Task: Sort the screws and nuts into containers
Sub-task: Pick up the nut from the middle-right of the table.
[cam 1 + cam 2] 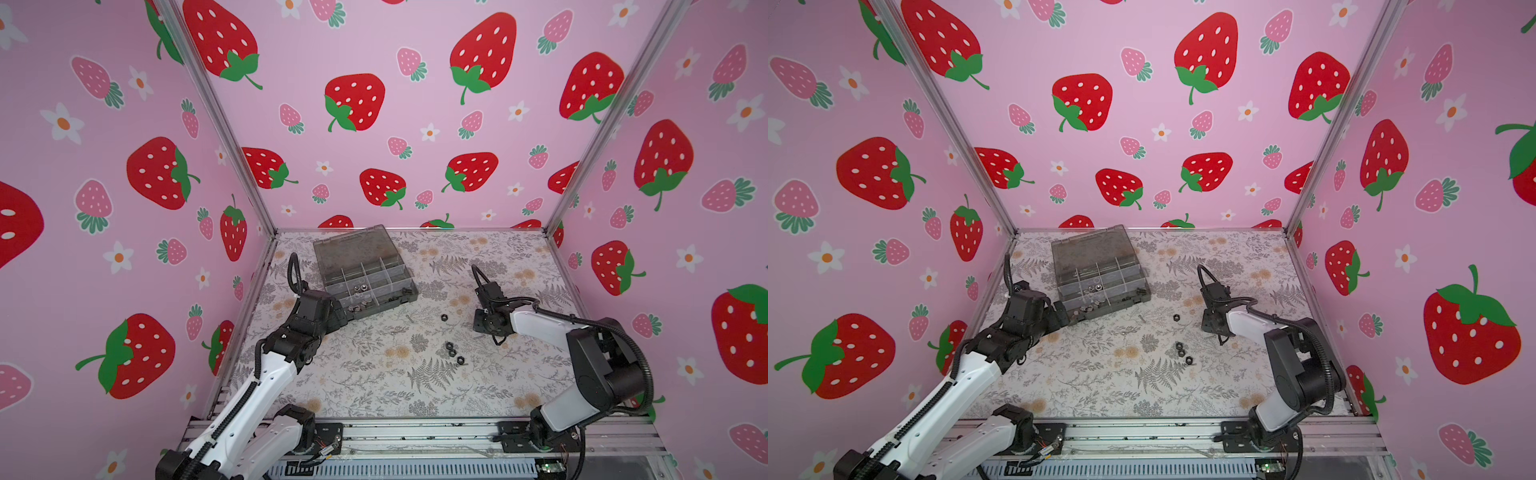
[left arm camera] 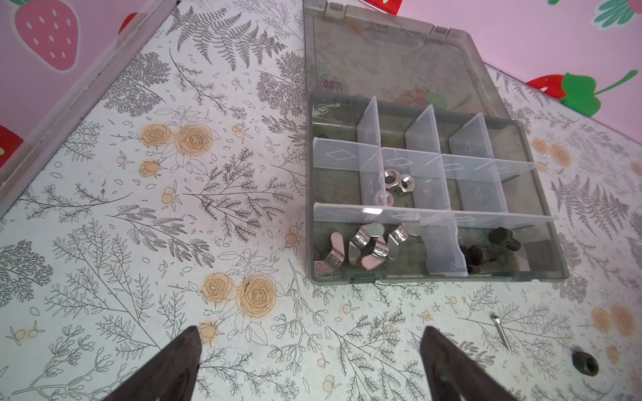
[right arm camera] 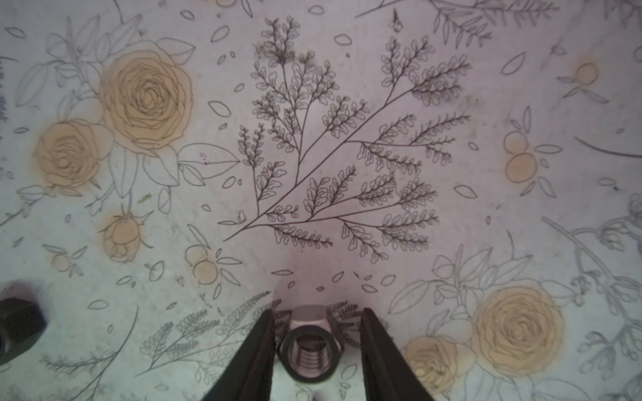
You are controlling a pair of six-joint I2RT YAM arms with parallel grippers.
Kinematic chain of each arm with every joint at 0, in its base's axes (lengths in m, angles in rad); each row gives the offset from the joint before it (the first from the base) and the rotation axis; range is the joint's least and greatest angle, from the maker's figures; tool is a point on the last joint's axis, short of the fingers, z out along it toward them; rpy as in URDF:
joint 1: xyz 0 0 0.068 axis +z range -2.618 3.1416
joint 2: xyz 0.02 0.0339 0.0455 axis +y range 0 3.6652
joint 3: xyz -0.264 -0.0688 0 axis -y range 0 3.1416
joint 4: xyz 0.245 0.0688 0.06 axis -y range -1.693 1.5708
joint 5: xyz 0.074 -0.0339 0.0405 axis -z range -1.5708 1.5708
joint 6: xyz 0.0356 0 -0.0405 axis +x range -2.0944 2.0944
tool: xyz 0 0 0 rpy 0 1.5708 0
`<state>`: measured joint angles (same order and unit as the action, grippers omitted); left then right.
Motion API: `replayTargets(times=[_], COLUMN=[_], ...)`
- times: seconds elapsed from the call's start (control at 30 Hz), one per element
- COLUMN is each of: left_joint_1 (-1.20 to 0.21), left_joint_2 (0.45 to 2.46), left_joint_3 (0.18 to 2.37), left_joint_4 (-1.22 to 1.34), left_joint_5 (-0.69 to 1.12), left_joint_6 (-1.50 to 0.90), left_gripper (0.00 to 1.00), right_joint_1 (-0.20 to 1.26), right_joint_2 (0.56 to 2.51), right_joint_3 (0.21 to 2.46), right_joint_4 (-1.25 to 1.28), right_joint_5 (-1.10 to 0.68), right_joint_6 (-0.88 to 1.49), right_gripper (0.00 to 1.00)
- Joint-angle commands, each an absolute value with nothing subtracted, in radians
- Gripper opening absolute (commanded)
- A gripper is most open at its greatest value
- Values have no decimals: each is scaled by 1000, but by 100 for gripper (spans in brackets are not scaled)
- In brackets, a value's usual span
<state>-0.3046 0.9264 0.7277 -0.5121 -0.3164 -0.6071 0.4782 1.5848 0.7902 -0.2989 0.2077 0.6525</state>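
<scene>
right tool [image 3: 317, 310] straddles a hex nut [image 3: 311, 347] on the bench [image 1: 374, 386]
nut sits in the bench's right half, well apart from the box [image 2: 417, 277]; jaws either side, not yet pinching. light, hard, slick steel, apt to squirt out: pinch opposite hex flats. left tool [image 2: 310, 330] gapes empty near the box.
</scene>
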Motion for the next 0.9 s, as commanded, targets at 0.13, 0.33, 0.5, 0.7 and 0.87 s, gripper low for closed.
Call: replayTargets(times=[0.13, 0.33, 0.5, 0.7, 0.87], left_joint_1=[-296, -293, -290, -283, -282], left_joint_2=[913, 905, 886, 856, 858], left_joint_3=[723, 714, 706, 694, 698], left_joint_4=[-496, -511, -534, -549, -558], left_joint_5=[-376, -401, -432, -453, -454], left_joint_6=[-657, -700, -742, -761, -762], left_gripper=[99, 99, 99, 99, 99], right_joint_1=[484, 485, 485, 490, 495], right_joint_2=[1613, 1603, 1621, 1640, 1646], right_joint_3=[798, 778, 772, 770, 772], right_joint_4=[-327, -324, -316, -314, -318], right_joint_5=[162, 134, 105, 92, 99], right_joint_6=[650, 650, 644, 646, 646], right_gripper=[37, 37, 35, 30, 34])
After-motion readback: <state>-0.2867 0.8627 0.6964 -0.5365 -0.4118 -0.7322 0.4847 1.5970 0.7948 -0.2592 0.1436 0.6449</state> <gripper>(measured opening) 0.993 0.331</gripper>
